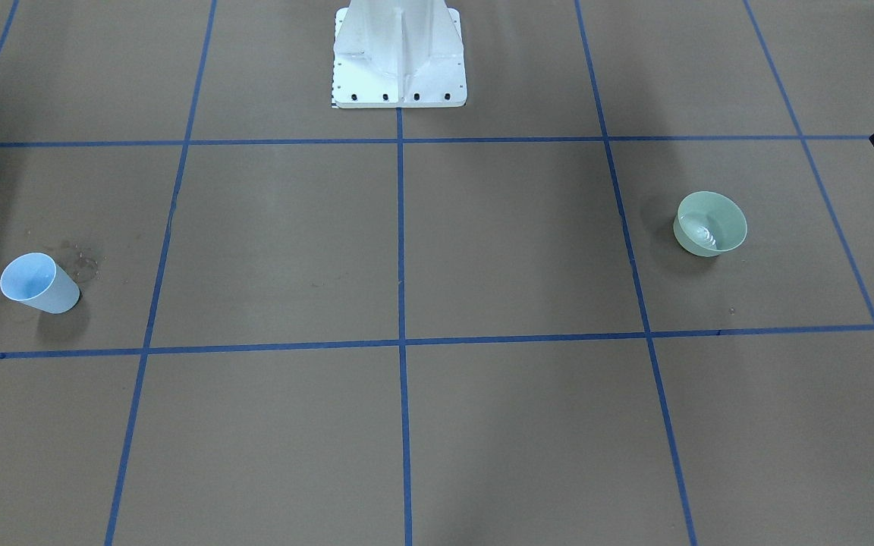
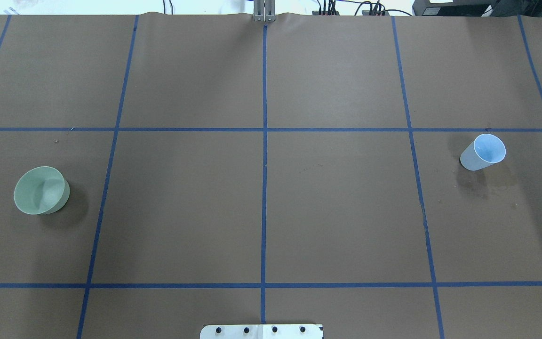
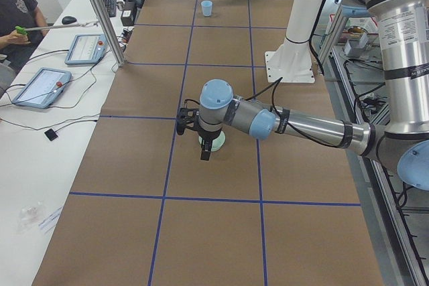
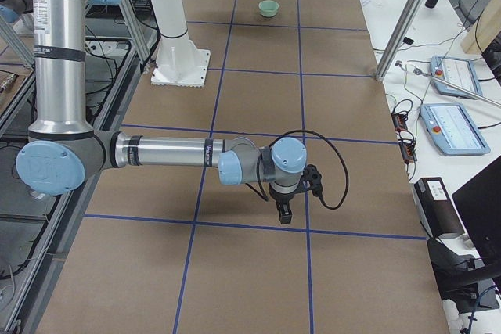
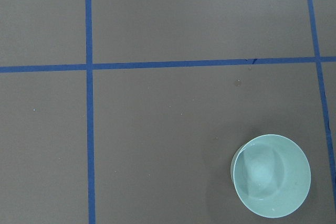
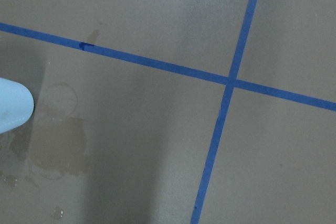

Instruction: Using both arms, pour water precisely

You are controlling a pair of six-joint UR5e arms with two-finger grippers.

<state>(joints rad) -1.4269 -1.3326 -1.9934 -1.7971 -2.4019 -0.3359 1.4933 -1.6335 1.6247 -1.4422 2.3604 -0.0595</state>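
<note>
**Water sits in the green bowl**

The water [image 1: 701, 232] ripples inside the green bowl [image 1: 731, 218] on the robot's left. The blue cup [image 1: 39, 283] stands well apart, with a wet patch [image 6: 55, 153] beside it. The left gripper [image 3: 206, 154] hangs near the bowl and the right gripper [image 4: 285, 214] near the cup. Whether either gripper is open or shut is unclear.

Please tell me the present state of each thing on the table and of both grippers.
Pale green round bowl: upright, a little water inside.
Light-blue plastic cup: upright; contents unclear.
Brown table cover: wet stains beside the cup.
Left gripper: holds nothing; open or shut unclear.
Right gripper: holds nothing; open or shut unclear.
</note>
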